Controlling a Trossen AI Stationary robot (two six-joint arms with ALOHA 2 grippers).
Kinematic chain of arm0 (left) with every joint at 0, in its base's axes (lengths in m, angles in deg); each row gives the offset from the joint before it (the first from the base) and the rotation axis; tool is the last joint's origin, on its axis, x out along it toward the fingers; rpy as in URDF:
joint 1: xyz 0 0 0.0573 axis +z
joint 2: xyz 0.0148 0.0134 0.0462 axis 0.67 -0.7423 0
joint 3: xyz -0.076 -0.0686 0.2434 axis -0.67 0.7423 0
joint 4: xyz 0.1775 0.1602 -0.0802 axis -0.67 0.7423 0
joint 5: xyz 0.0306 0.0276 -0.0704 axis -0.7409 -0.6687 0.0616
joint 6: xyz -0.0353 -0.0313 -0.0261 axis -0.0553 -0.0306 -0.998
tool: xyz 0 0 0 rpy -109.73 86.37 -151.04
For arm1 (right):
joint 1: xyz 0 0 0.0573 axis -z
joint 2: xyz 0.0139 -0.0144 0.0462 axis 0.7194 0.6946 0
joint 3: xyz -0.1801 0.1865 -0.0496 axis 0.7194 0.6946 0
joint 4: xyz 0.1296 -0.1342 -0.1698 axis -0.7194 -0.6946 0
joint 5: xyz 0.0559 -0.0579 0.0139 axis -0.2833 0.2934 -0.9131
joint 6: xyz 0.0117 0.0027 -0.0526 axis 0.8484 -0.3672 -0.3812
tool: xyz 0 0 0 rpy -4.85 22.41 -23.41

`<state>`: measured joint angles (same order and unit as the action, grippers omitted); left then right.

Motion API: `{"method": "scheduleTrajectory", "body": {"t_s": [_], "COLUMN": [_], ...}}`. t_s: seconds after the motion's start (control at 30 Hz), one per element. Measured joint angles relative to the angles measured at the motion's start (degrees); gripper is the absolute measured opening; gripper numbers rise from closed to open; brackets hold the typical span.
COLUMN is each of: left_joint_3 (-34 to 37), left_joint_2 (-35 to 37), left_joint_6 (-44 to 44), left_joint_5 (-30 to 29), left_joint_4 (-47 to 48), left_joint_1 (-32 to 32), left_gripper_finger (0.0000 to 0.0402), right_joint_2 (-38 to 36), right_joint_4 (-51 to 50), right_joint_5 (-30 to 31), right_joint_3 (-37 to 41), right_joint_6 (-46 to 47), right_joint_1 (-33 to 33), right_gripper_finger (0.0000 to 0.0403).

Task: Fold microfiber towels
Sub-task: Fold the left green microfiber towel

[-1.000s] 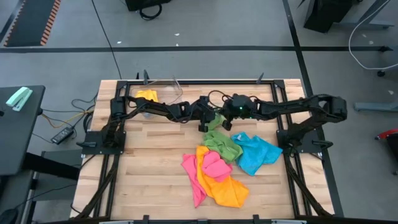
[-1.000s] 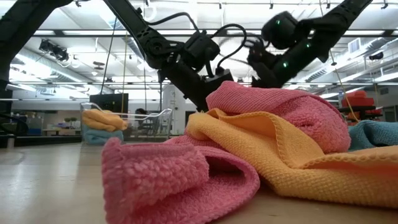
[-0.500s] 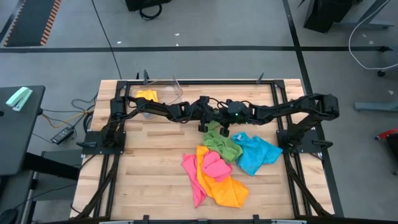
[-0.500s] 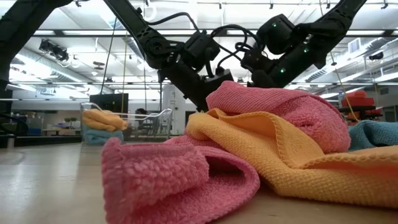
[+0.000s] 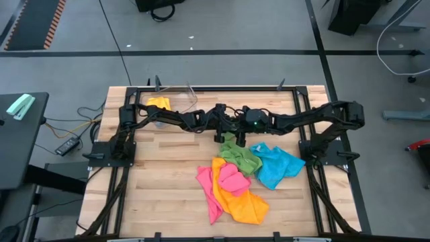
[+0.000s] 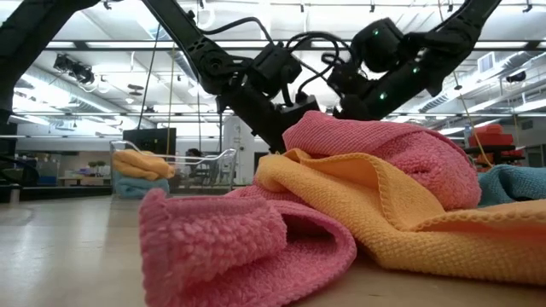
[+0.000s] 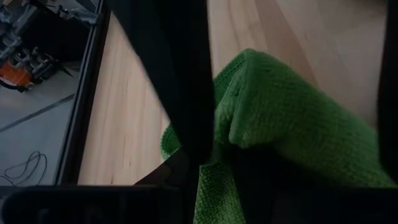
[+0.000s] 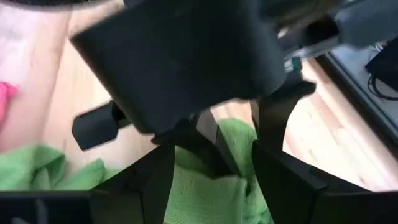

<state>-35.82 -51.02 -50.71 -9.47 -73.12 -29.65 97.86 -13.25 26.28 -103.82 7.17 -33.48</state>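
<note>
We're in some big open lab: grey floor (image 5: 222, 33) with taped lines, ceiling strip lights (image 6: 102, 43), wooden bench (image 5: 168, 181) on a metal frame.

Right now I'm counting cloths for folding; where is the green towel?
In the high view the green towel lies crumpled near the table's middle, at the far end of the pile, touching the blue towel on its right, beneath both pincers.

One camera hangs overhead and looks straight down on the whole table (image 5: 168, 175), while another sits at table-top height, so near the pink towel (image 6: 247, 247) that it fills the foreground, facing level across into the room. Each wrist camera peers closely past its own arm, and both share the green towel (image 7: 292, 124) at the far middle.
</note>
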Motion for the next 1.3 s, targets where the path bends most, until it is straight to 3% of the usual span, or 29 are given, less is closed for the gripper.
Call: {"method": "scheduleTrajectory", "body": {"t_s": [0.23, 0.67, 0.93, 1.1, 1.3], "left_joint_3": [0.0, 0.0, -0.1, -0.1, -0.1], "left_joint_2": [-0.1, 0.0, 3.7, 3.7, 1.9], "left_joint_6": [-0.3, 0.5, 0.1, -3.7, -5.8], "left_joint_5": [0.2, 0.0, 0.1, 4.4, 5.5], "left_joint_4": [0.1, 0.8, 9.3, 14.5, 11.3], "left_joint_1": [-0.1, 0.0, -0.5, -1.1, -0.4], "left_gripper_finger": [0.0097, 0.0096, 0.0096, 0.0094, 0.0089], "right_joint_2": [6.9, 7.0, 7.4, 7.4, 7.4], "right_joint_4": [1.0, -4.9, -4.2, -3.7, -2.8], "right_joint_5": [1.9, 1.9, 1.9, 1.9, 1.3], "right_joint_3": [0.0, 0.0, 0.0, 0.1, 0.1], "right_joint_6": [0.4, 1.8, 2.4, 2.5, 3.5], "right_joint_1": [0.8, 1.3, 1.8, 1.8, 1.8], "right_gripper_finger": [0.0213, 0.0206, 0.0206, 0.0206, 0.0206]}}
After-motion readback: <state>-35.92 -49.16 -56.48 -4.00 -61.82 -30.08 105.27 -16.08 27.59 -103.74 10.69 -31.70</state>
